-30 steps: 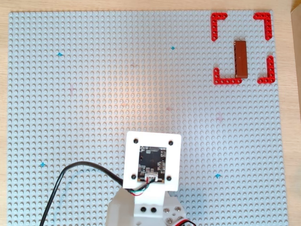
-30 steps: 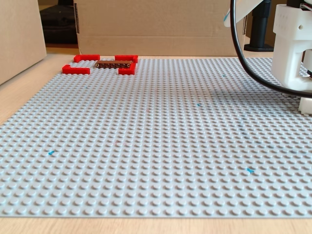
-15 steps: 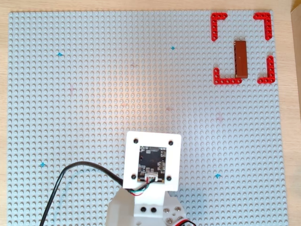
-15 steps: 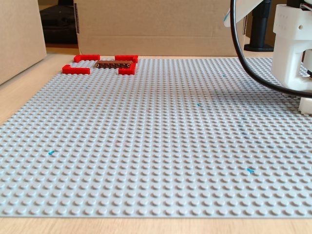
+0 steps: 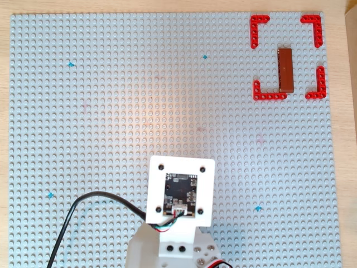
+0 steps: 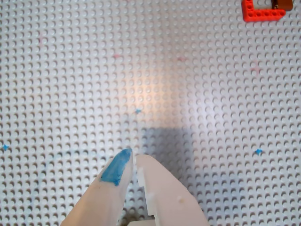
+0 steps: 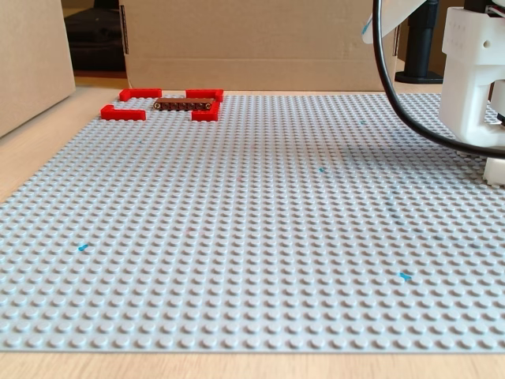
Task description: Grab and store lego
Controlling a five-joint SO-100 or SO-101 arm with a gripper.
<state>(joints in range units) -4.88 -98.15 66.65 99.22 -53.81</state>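
The grey baseplate (image 5: 111, 111) fills nearly the whole overhead view, with a cardboard box (image 7: 252, 43) standing behind its far edge in the fixed view. The arm (image 5: 179, 192) sits at the bottom middle of the overhead view, well apart from everything else. Four red brackets (image 5: 262, 23) mark out a square at the top right, and the lego (image 5: 285, 70) lies inside that square, lengthwise up and down the view, its lower end just beside the bottom-left bracket. In the wrist view only that bracket's corner (image 6: 263, 10) and a sliver of the brick (image 6: 281, 4) show at the top right edge.

Since the brick already lies within the marked square, the job looks either finished or not yet begun; I cannot tell which. If a grab is due, the arm should swing toward the top right of the overhead view, open its jaws across the brick's narrow width, and come down at mid-length so the fingers clear the bracket beside it.

The gripper (image 6: 134, 160) hangs over bare studs with its fingertips nearly together, only a thin slit between them, and it holds and touches nothing; one fingertip (image 6: 116, 168) carries a blue smear
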